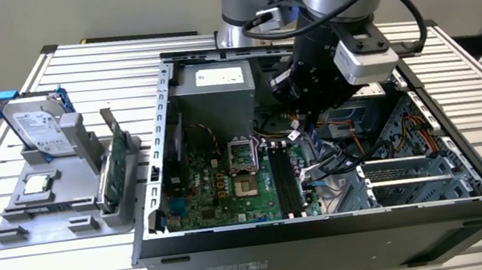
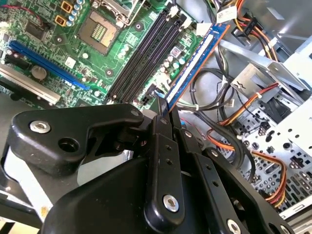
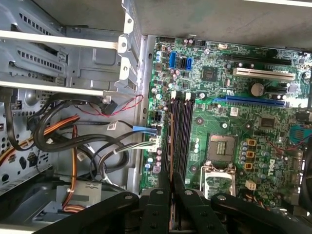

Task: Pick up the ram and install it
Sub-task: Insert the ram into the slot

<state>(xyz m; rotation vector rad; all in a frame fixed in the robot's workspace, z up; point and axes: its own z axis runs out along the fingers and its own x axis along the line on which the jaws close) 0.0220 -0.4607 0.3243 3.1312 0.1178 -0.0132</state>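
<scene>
My gripper (image 2: 163, 109) is shut on the ram (image 2: 195, 63), a long thin board with black chips and a gold contact edge. The ram sticks out from the fingertips, close above the motherboard and just beside the black memory slots (image 2: 146, 53), on their cable side. In the first wrist view the ram (image 3: 170, 146) shows edge-on as a thin orange line, parallel to the memory slots (image 3: 181, 131) and along their edge, with the gripper (image 3: 170, 187) behind it. In the exterior view the arm's wrist (image 1: 321, 78) hangs inside the open computer case, above the memory slots (image 1: 284, 181).
A grey tray (image 1: 16, 235) at the exterior view's left holds a hard drive (image 1: 40, 127), a green expansion card (image 1: 116, 166) and a chip (image 1: 37, 184). Beside the slots lie cable bundles (image 2: 229, 131), the processor socket (image 3: 220, 148) and a metal drive cage (image 3: 63, 48).
</scene>
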